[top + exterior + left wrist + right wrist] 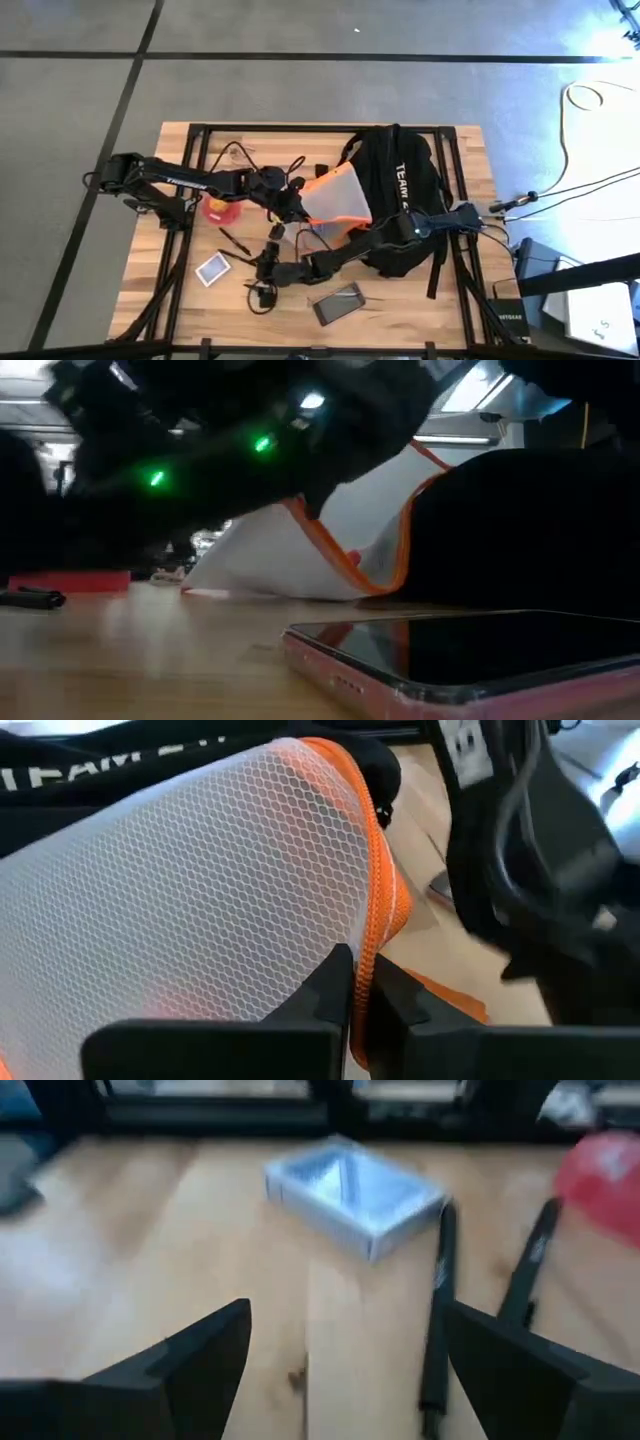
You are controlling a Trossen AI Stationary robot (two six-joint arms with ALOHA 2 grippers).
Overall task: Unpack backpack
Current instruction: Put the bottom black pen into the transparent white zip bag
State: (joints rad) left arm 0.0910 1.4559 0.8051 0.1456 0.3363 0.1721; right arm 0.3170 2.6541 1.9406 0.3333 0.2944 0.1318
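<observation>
Backpack: the black backpack [400, 195] lies on the wooden table [180, 300], lettering side up.
Mesh pouch: a white pouch with orange zip [335, 195] lies on the table beside the backpack.
Left gripper [362, 988]: fingers pinched narrow on the pouch's orange edge.
Right gripper [345, 1350]: jaws wide, holding nothing, low over the table beyond the pouch, near a small silver box [350, 1195] and pens [440, 1300].
Doing it well: hold the pouch open and steady, keeping the pinch firm so the edge does not slip.

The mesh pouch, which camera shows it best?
The left wrist view: the mesh pouch fills it, its orange zipper edge pinched in the left gripper. The high view shows it small beside the backpack; the low view shows it partly behind the arms; the right wrist view misses it.
</observation>
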